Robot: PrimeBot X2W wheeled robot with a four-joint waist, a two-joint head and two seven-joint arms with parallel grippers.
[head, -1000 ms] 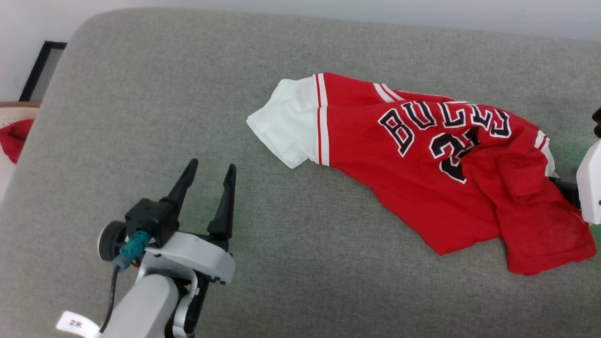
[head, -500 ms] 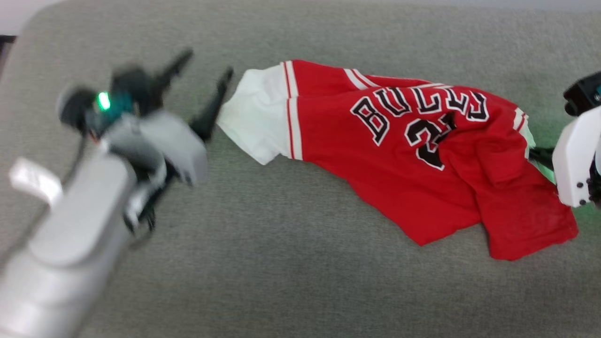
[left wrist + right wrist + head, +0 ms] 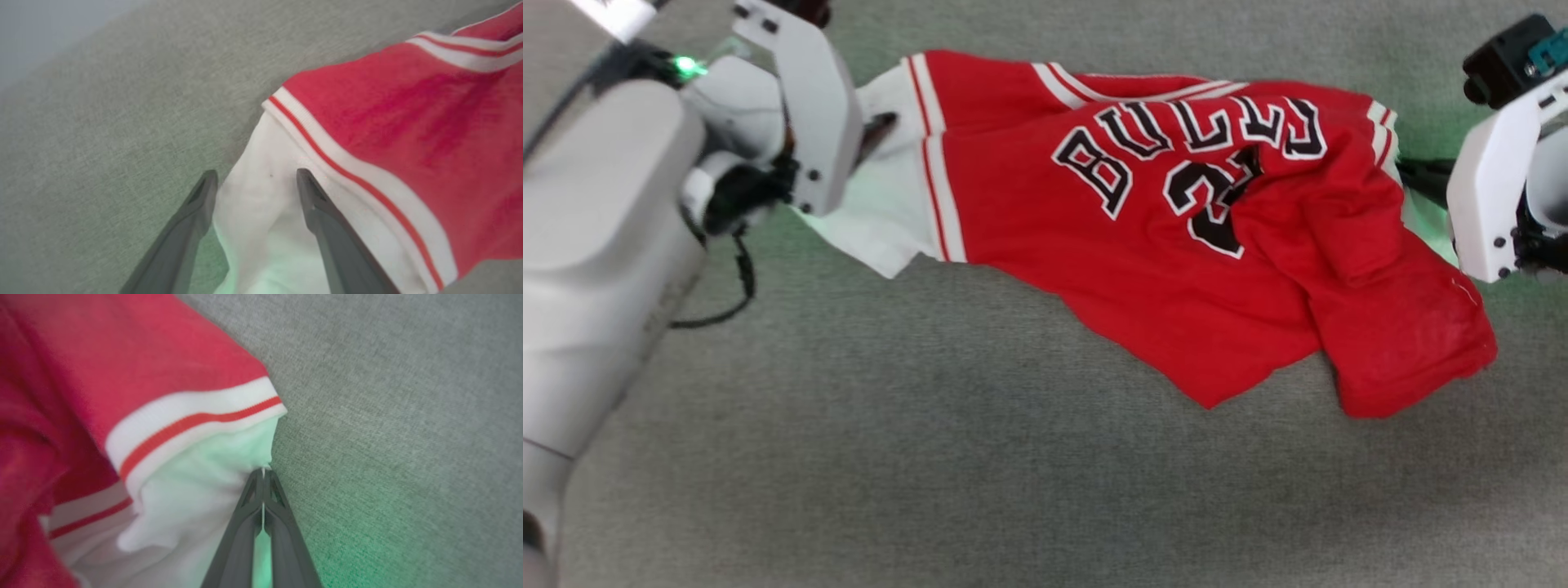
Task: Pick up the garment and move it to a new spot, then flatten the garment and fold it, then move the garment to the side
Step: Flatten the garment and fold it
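The red Bulls jersey (image 3: 1176, 269) is lying crumpled across the grey woven surface (image 3: 931, 457), with its lettering facing up and its lower part folding over itself toward the near right. It is looking light, thin and limp, so it is likely going to sag and drape from wherever it is lifted. The two sleeves, at opposite ends, are offering the sensible hold points for spreading it.

The left gripper (image 3: 256, 175) is standing spread, its fingers straddling the left white sleeve (image 3: 261, 228) without closing on it. The right gripper (image 3: 262, 473) is pressing its fingertips together on the edge of the right white sleeve (image 3: 196, 486). It is pinching only a thin sliver of cloth, which may be prone to slipping.

In the head view the pale wrist housings are covering most of both grippers' fingers. A fold is hiding part of the number's second digit, and both wrist views are looking soft.
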